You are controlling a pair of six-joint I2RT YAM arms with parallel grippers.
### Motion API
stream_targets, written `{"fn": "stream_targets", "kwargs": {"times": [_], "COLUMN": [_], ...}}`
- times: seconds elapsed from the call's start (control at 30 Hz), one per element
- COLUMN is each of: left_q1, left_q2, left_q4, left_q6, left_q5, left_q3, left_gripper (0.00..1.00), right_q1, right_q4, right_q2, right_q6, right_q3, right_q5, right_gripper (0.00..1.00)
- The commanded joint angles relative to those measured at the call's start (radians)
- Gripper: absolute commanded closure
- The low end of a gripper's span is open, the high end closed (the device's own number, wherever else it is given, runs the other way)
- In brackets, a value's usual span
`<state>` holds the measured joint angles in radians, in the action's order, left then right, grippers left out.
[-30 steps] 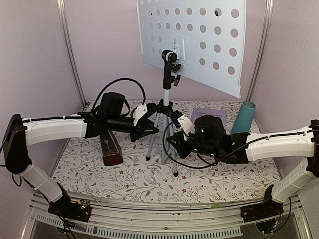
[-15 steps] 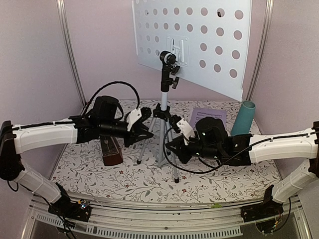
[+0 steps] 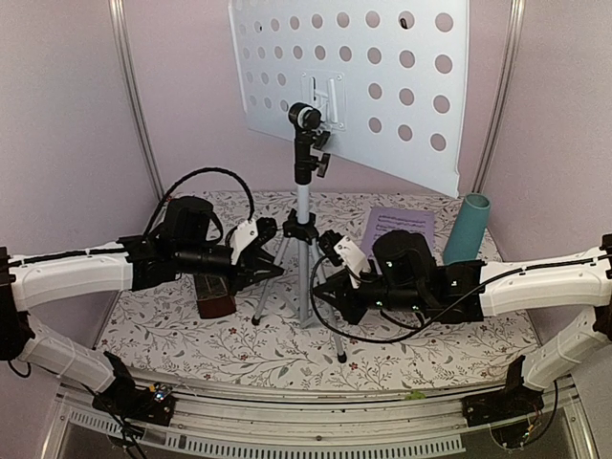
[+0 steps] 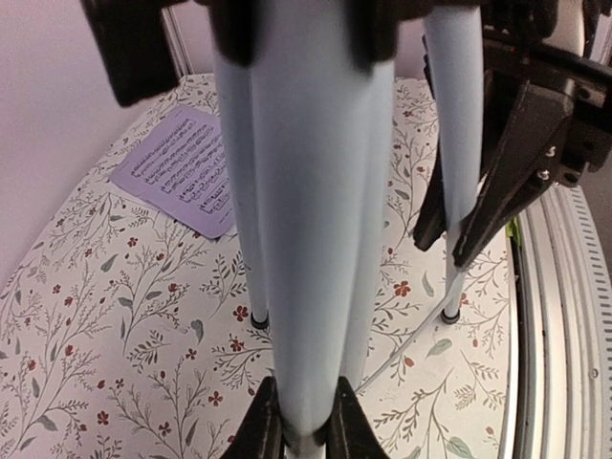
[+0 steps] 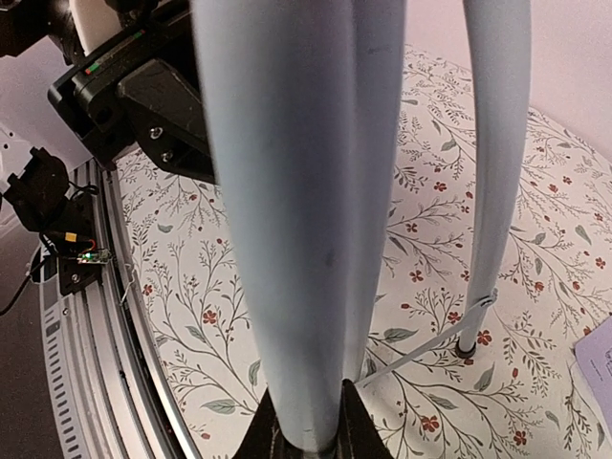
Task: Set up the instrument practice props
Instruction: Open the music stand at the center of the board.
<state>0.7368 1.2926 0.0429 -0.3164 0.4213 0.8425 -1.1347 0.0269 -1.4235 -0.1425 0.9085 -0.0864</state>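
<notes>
Low at centre frame, over the tabletop, the left hand and right hand are each clamped on a silver leg of the music stand. If they pull unevenly, the top-heavy stand could tip, or a leg could knock the metronome at lower left. The stand's pale perforated panel tilts across the upper frame. The sheet music lies flat behind, right of centre.

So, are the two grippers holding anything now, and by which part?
Yes, the music stand. The left gripper is shut on one silver tripod leg, the right gripper on another leg, both partway down.
</notes>
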Motion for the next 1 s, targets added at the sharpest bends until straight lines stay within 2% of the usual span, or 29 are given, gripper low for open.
{"fn": "stream_targets", "kwargs": {"times": [0.0,0.27,0.97], "left_q1": [-0.078,-0.077,-0.077], "left_q2": [-0.042,-0.093,-0.15], "left_q4": [0.132,0.196,0.215], "left_q6": [0.042,0.031,0.052], "left_q5": [-0.241,-0.255,-0.277], "left_q3": [-0.054,-0.061,-0.133], "left_gripper": [1.0,1.0,1.0], "right_q1": [0.028,0.009,0.003], "right_q4": [-0.376,-0.369,-0.403], "right_q2": [0.023,0.033,0.09], "right_q6": [-0.119,-0.129,-0.17], "right_q3": [-0.09,-0.105,-0.149], "right_q5": [-0.055,-0.035,-0.005], "right_gripper": [1.0,1.0,1.0]}}
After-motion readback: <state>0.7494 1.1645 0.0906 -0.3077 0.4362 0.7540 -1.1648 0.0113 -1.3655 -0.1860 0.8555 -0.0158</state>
